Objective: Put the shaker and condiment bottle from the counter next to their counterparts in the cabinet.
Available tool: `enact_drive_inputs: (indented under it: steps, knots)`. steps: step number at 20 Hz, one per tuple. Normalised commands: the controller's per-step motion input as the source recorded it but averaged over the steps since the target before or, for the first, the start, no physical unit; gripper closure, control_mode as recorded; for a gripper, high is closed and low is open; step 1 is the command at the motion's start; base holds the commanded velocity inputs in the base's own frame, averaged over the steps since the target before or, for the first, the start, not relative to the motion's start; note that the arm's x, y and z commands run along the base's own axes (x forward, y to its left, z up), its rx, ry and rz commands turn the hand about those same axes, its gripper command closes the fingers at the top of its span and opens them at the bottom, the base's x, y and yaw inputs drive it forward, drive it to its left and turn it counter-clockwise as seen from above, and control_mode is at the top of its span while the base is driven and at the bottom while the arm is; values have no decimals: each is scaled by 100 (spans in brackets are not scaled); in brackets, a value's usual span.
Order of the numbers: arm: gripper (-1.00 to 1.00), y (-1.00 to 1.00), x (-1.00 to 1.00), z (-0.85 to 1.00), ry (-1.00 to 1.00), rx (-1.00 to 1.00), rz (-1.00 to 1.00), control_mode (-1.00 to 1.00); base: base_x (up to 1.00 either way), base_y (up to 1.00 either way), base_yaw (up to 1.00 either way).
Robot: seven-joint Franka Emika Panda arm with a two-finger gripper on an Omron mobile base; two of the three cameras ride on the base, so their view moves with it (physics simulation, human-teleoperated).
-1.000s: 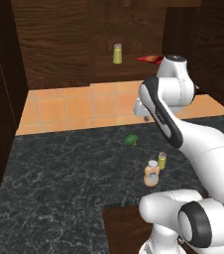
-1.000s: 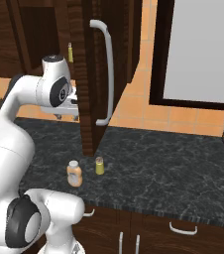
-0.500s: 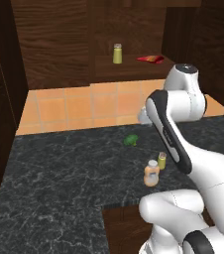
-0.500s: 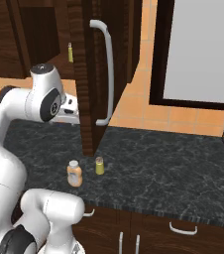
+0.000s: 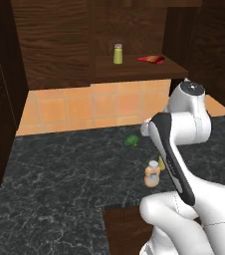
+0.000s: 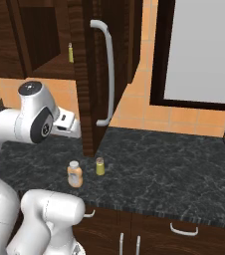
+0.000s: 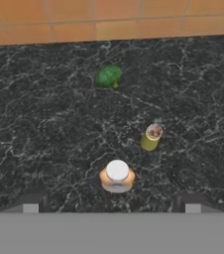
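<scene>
Small yellow-green cylindrical shaker with silvery-grey cap [image 7: 151, 137] is standing upright on the black white-veined worktop [image 7: 44, 144], just beside the slim peach-orange bottle with white cap [image 7: 117, 176], not touching it. Both are sitting near the worktop's front edge. Green leafy lump [image 7: 108, 76] is lying farther back, near the orange tiled wall [image 5: 84, 104].

In the dark brown wood-grain wall cabinet [image 5: 55, 45], a matching yellow-green shaker with grey cap [image 5: 118, 54] is standing on the shelf board, with a red packet [image 5: 151, 59] lying flat to its right, apart from it.

The gripper [image 7: 111, 208] is hanging above the worktop, looking down on bottle and shaker, holding nothing; its two dark fingertips [image 7: 30, 204] are sitting wide apart.

Cabinet door with pale curved handle [image 6: 107, 74] is standing open in the right base view.
</scene>
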Motion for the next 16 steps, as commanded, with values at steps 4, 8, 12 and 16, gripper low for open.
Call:
enact_drive_inputs:
  steps: [4,8,12,16]
  knots:
    - [-100,-8,-19,-28,-3,0,8,-100,0,0,0]
    - [-100,-22,-30,-34,-6,0,17,-100,0,0,0]
    - [-100,-18,-24,-37,-4,0,23,-100,0,0,0]
    - [-100,0,-3,-19,0,0,15,-100,0,0,0]
